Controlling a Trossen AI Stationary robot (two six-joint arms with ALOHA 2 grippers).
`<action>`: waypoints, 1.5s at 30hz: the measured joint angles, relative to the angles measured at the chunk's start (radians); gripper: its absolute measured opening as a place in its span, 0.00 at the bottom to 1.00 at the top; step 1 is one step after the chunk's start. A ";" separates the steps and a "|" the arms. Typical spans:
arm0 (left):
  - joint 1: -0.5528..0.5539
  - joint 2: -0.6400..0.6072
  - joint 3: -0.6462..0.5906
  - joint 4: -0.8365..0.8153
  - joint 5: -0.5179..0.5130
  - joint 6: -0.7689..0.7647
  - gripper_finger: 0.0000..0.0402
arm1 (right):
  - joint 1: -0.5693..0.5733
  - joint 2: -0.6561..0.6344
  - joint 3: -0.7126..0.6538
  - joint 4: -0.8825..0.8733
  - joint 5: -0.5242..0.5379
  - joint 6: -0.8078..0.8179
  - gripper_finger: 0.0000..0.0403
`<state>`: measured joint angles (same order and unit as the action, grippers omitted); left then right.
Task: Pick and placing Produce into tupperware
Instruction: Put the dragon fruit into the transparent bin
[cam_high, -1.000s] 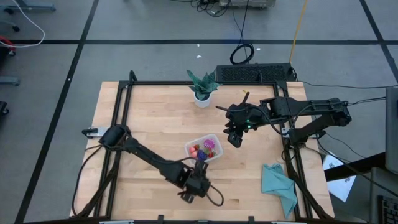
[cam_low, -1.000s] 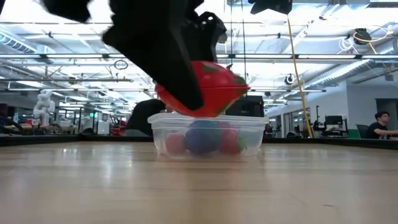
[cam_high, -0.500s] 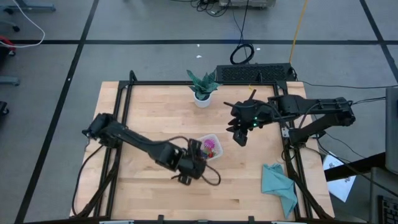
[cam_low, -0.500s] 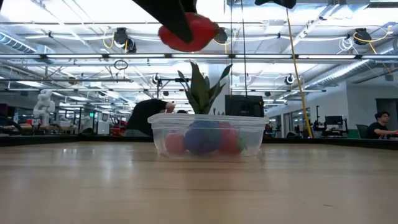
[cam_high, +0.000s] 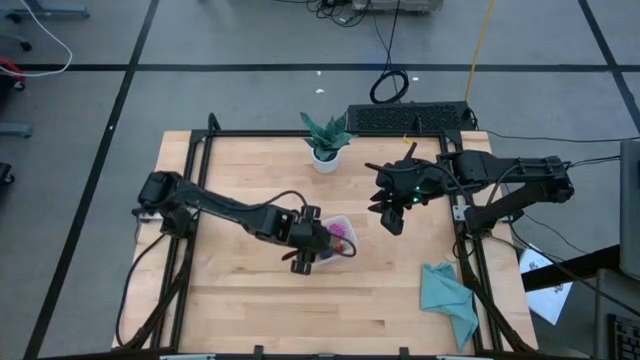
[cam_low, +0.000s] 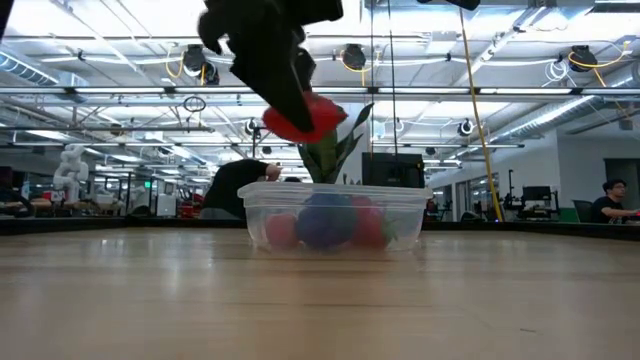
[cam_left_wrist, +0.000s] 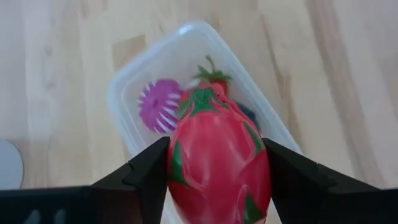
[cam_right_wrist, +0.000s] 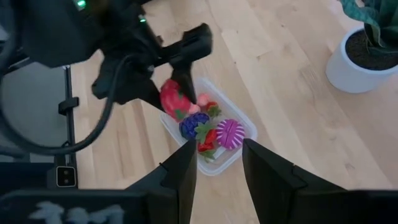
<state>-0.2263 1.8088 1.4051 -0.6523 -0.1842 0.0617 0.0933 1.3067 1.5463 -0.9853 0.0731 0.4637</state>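
1. the red, green-flecked toy fruit (cam_left_wrist: 219, 155) hangs directly above the clear plastic tupperware (cam_left_wrist: 127, 93), its long axis between the fingers.
2. our left gripper (cam_high: 308, 245) clamps it; the right gripper (cam_high: 393, 218) waits nearby, fingers apart.
3. a second ago we held the fruit at the near rim; now it is over the left end.

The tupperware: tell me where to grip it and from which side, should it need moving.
Grip the tupperware by a bare stretch of its thin upright rim, one finger inside and one outside, coming straight down. The end near the purple fruit looks least crowded; the left gripper with the red fruit hangs over the other.
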 joint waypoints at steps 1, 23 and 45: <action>0.009 0.000 -0.013 0.024 0.001 0.002 0.56 | 0.000 0.000 0.000 -0.001 0.000 -0.005 0.30; 0.137 0.000 -0.182 0.260 0.160 0.036 0.56 | 0.000 0.000 0.000 -0.016 0.000 -0.031 0.30; 0.147 0.001 -0.182 0.307 0.160 0.012 0.56 | 0.000 0.000 0.000 -0.016 0.000 -0.023 0.30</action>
<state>-0.0798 1.8102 1.2228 -0.3450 -0.0237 0.0732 0.0933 1.3071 1.5463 -1.0008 0.0731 0.4404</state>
